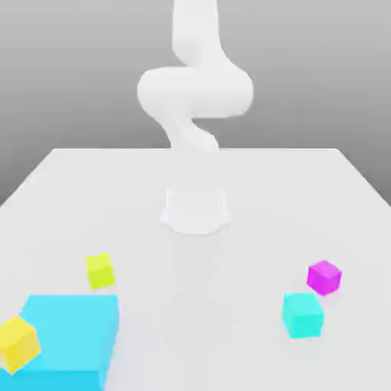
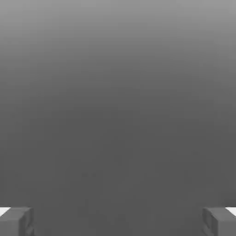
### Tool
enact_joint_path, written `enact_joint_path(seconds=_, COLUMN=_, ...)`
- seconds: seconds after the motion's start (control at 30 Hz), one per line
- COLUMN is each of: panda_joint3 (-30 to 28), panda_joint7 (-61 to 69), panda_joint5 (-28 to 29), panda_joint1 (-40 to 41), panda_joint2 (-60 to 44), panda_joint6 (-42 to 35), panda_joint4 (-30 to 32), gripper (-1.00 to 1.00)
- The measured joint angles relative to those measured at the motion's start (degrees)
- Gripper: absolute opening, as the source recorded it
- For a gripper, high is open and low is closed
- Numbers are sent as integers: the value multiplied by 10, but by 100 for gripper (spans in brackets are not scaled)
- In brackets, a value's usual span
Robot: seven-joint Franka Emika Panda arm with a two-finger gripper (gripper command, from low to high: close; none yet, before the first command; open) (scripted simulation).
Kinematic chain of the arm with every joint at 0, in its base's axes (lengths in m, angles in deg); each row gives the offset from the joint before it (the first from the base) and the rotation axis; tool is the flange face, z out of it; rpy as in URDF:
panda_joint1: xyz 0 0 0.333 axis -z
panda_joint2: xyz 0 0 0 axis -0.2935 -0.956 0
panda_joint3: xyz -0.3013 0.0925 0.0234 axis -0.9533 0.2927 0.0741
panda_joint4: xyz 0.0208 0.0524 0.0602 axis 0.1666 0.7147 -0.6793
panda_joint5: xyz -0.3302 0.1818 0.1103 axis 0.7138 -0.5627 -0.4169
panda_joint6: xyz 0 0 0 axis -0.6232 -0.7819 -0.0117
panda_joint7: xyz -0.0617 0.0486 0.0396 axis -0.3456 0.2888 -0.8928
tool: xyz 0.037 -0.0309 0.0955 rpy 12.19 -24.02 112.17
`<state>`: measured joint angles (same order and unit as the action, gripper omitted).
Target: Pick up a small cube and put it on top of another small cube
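In the exterior view, nearest the camera, a golden-yellow cube (image 1: 17, 344) sits at the exterior view's left, resting on top of a big cyan block (image 1: 69, 340). Just beyond the block, apart from it, the small lime cube (image 1: 99, 270) rests on the white desk (image 1: 305, 191). On the exterior view's right, a turquoise cube (image 1: 302, 315) stands near the front, with the small magenta cube (image 1: 324, 276) just behind it, close but not touching. The lime and magenta cubes lie well apart. Farther back, the white arm (image 1: 195, 92) rises from its base. In the hand view, the claw (image 2: 118, 221) has its fingers (image 2: 16, 221) spread wide, holding nothing.
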<state>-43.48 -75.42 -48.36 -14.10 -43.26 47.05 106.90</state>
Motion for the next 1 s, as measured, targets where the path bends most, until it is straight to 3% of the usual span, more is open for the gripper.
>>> enact_joint_path(seconds=0.43, panda_joint3=-52, panda_joint7=-174, panda_joint5=38, panda_joint1=192, panda_joint2=-221, panda_joint6=200, panda_joint4=247, gripper=0)
enact_joint_path(seconds=0.6, panda_joint3=-92, panda_joint7=-240, panda_joint5=37, panda_joint1=268, panda_joint2=-356, panda_joint6=310, panda_joint4=348, gripper=0)
enact_joint_path(seconds=0.7, panda_joint3=-89, panda_joint7=-225, panda_joint5=0, panda_joint1=282, panda_joint2=-435, panda_joint6=373, panda_joint4=353, gripper=0)
enact_joint_path(seconds=0.87, panda_joint3=-7, panda_joint7=-209, panda_joint5=-24, panda_joint1=356, panda_joint2=-540, panda_joint6=460, panda_joint4=336, gripper=0)
enact_joint_path(seconds=0.9, panda_joint3=1, panda_joint7=-209, panda_joint5=-23, panda_joint1=365, panda_joint2=-555, panda_joint6=472, panda_joint4=334, gripper=-100)
enact_joint_path(seconds=1.0, panda_joint3=1, panda_joint7=-210, panda_joint5=-22, panda_joint1=365, panda_joint2=-555, panda_joint6=472, panda_joint4=334, gripper=-100)
